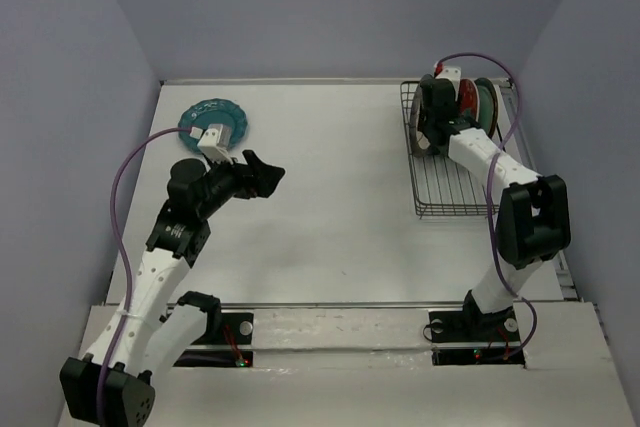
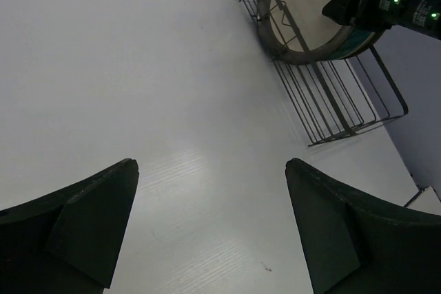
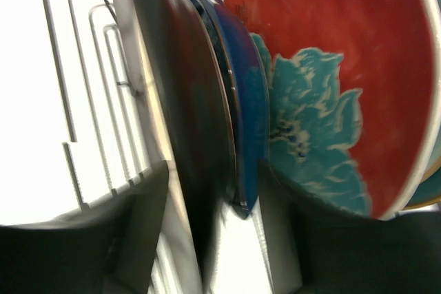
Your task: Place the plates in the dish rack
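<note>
The black wire dish rack (image 1: 455,192) stands at the far right. Upright in it are a cream plate with brown rim (image 1: 431,119), a red-and-teal floral plate (image 1: 466,107) and a teal-green plate (image 1: 487,104). My right gripper (image 1: 437,107) is open, and its fingers straddle the cream plate's rim (image 3: 200,135). The navy plate (image 3: 248,115) and the floral plate (image 3: 331,67) stand just behind it. A scalloped teal plate (image 1: 212,123) lies flat at the far left. My left gripper (image 1: 264,175) is open and empty above the bare table (image 2: 211,163).
The left wrist view shows the rack's empty near prongs (image 2: 331,101), with the cream plate (image 2: 310,12) at its far end. Grey walls close in on three sides. The arm bases sit on the near rail (image 1: 330,332).
</note>
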### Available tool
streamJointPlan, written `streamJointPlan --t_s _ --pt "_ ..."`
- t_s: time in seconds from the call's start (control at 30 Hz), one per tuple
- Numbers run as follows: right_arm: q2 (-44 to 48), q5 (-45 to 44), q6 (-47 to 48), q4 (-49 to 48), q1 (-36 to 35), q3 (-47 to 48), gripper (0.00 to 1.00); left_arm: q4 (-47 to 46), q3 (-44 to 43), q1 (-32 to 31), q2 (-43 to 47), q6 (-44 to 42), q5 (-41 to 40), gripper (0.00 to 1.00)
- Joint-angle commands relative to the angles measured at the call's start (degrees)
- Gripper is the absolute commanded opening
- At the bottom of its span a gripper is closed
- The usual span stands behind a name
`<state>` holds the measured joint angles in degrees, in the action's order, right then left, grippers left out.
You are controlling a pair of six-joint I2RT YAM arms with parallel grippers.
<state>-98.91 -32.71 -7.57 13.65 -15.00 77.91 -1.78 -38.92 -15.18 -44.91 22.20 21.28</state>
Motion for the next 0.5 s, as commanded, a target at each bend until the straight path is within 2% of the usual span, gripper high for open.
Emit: streamJointPlan --t_s 0.0,0.2,0.37,0.47 --pt "4.2 -1.0 -1.7 -0.4 0.6 0.3 0.74 0.1 -2.3 2.1 -4.2 2.3 -1.3 0.99" --pt "8.9 1.5 -2.1 0.8 0.6 1.1 0.87 -1.1 -2.4 5.8 -8.1 5.9 -0.5 0.99" --pt "14.1 7.1 -3.8 2.7 0.6 1.2 0.89 -5.2 -1.4 9.0 -11.1 11.9 -2.2 0.99" --pt "18.8 14.1 -6.4 2.9 0.6 -0.4 0.89 -8.1 -1.0 10.4 -14.4 16.4 -4.9 0.99"
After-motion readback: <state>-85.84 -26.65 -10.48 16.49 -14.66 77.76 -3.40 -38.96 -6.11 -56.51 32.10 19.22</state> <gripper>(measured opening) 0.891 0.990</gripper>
